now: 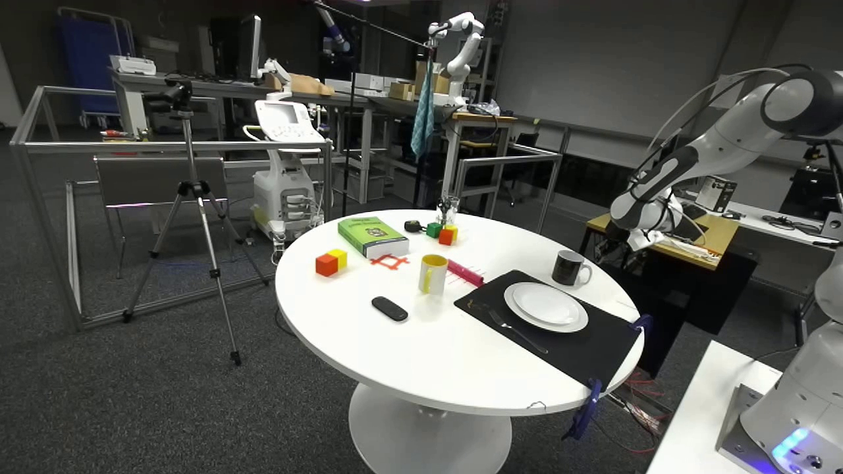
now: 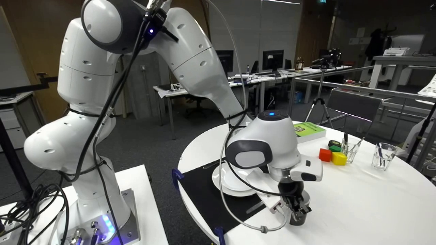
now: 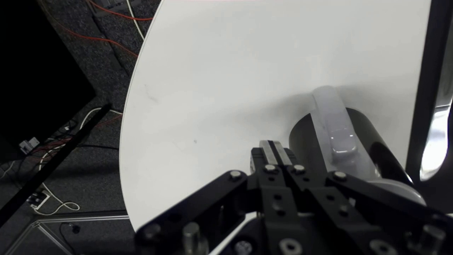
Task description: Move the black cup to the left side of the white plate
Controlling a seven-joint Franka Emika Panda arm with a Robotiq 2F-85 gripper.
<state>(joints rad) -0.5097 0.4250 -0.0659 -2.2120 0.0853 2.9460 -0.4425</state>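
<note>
Nearest the wrist camera is one gripper [image 3: 275,152], lower middle of that frame, its two fingertips [image 3: 266,151] meeting; just right of them stands one black cup [image 3: 361,145], contact unclear; its single white handle [image 3: 334,122] faces that camera; in an exterior view the cup [image 1: 566,268] sits upright on the table [image 1: 369,349], right of centre, mouth up, long axis vertical, handle pointing right; lower in that frame, one white plate [image 1: 515,309], seemingly with a smaller plate [image 1: 546,304] on it, lies on one black mat [image 1: 593,354] beside one fork [image 1: 523,336]; left of the plate are one white-and-yellow cup [image 1: 431,278], one green book [image 1: 372,236], one flat black object [image 1: 390,309] and five cubes [image 1: 326,265]: two red, two yellow, one green.
</note>
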